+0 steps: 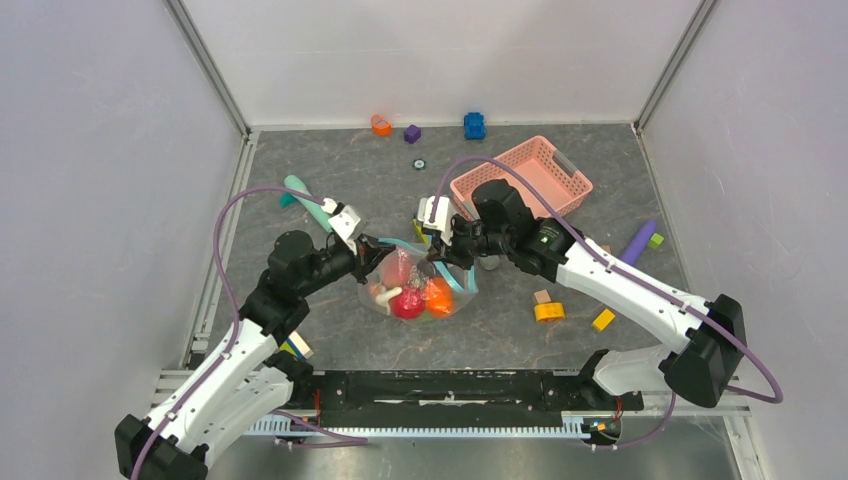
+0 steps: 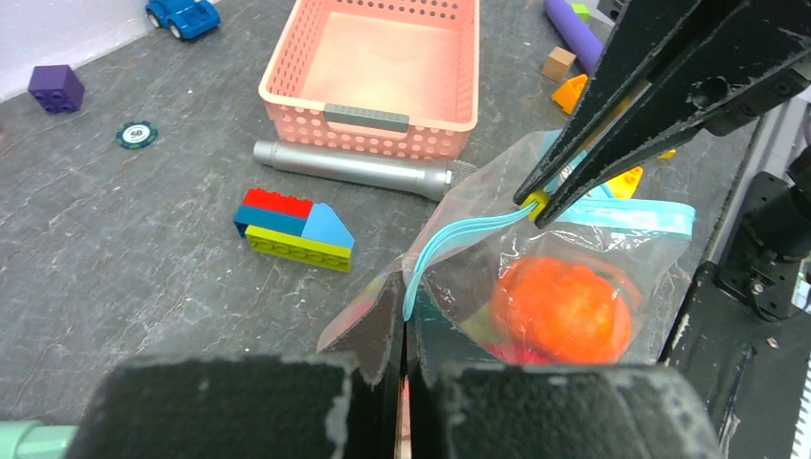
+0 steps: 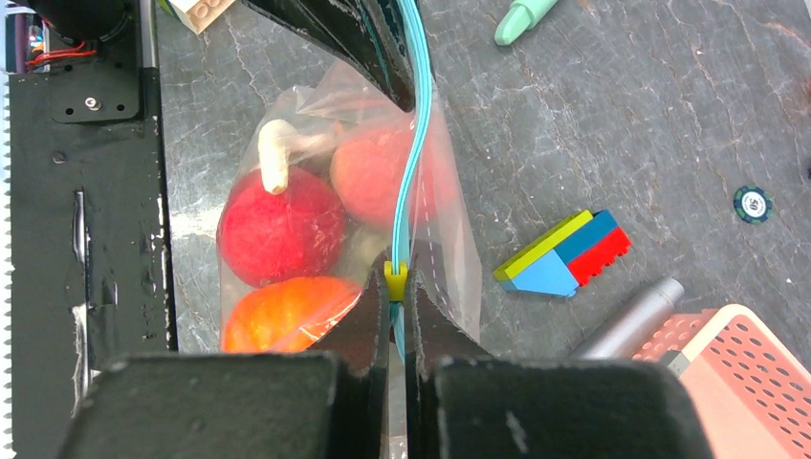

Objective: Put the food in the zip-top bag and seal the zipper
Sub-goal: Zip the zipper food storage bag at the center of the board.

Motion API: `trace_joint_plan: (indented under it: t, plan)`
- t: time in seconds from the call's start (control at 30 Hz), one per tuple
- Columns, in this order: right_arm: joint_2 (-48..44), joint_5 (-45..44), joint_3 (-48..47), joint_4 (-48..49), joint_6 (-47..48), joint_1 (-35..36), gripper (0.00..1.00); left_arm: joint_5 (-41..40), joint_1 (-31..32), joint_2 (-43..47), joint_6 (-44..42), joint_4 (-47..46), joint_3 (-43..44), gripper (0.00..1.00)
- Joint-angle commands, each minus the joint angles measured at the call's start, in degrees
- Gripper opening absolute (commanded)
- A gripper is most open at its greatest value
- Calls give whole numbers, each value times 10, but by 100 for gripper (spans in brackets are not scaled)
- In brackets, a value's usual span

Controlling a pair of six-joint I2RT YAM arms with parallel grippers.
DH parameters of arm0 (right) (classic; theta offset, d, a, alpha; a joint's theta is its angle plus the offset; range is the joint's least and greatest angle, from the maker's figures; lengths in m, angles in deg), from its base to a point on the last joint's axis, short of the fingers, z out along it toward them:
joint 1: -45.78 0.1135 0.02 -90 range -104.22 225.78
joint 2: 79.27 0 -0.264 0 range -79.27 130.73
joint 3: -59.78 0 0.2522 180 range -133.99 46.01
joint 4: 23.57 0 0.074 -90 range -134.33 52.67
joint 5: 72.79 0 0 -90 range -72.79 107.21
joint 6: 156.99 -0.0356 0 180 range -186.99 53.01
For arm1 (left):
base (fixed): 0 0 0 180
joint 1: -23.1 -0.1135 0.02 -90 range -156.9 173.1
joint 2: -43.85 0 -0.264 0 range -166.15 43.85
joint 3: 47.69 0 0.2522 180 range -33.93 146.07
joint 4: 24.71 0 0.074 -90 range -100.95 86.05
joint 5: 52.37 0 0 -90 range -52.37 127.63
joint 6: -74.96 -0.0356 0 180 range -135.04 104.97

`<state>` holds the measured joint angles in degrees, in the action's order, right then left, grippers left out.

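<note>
The zip-top bag [image 1: 418, 288] is held up over mid-table [image 1: 330, 190] between the two arms, carrying a red piece [image 3: 282, 234], an orange pumpkin [image 3: 287, 325], a pink piece [image 3: 368, 172] and a white mushroom-like piece [image 3: 275, 153]; the pink basket [image 1: 522, 176] is standing near it, farther back. The left gripper [image 2: 404, 354] is pinching tight on the bag's edge at one end of the zipper [image 3: 413, 143]. The right gripper [image 3: 397, 298] is clamping closed on the small yellow-green slider [image 3: 395, 275] riding that strip.

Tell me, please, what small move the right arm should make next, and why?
Probably draw the right jaws, shut on the yellow slider, along the zipper away from the left jaws, which pinch the zip-top bag at the other end. The food is already inside, and the stretch beyond the slider looks unsealed.
</note>
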<state>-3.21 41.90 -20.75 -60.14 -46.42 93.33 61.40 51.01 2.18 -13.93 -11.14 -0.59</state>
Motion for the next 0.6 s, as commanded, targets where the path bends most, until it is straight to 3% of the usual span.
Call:
trace_joint_plan:
  t: [0.0, 0.57]
  plan:
    - [-21, -25, 16, -59, -10, -11, 0, -103, -10, 6, 11, -48, 4, 2]
    - [-40, -27, 35, -61, -8, -22, 0, -235, -10, -9, 42, -57, 12, 2]
